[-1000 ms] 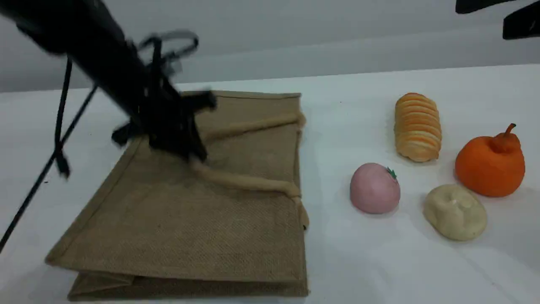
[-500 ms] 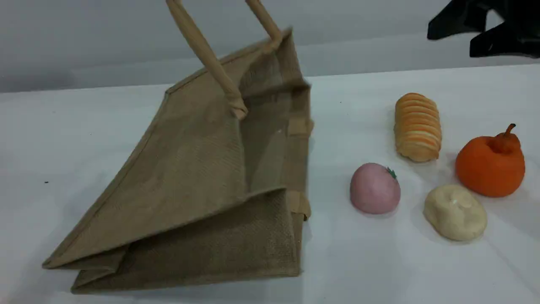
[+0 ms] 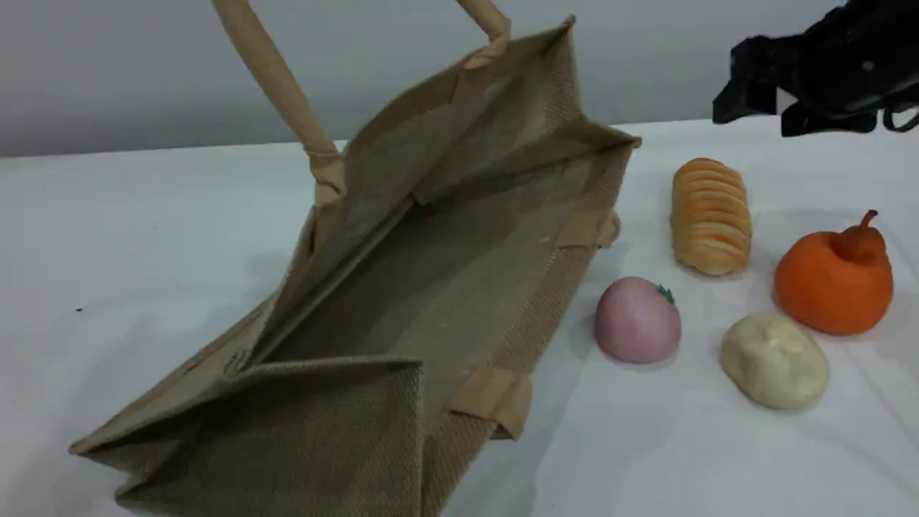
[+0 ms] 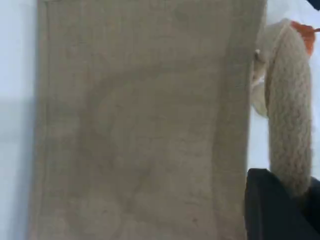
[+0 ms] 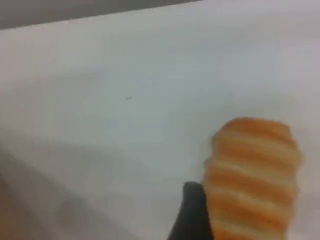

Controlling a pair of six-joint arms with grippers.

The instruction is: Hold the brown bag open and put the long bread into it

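Lying on its side on the white table, the brown bag has its mouth open toward the right, so the inside of it is visible in the scene view. One beige handle is pulled up and goes out of the top edge of the picture. In the left wrist view, the left gripper is pressed together on this handle, and the woven side of the bag fills most of that picture.

The long bread lies on the table to the right of the bag mouth, apart from it. A pink ball with a green tip lies near the lower edge of the bag mouth, in front of the bread. A pale bun and an orange pear-shaped fruit lie further to the right.

The right gripper hangs above the table beyond the bread, with its fingers spread and nothing between them. In the right wrist view one dark fingertip shows just beside the bread; if they touch, I cannot tell.
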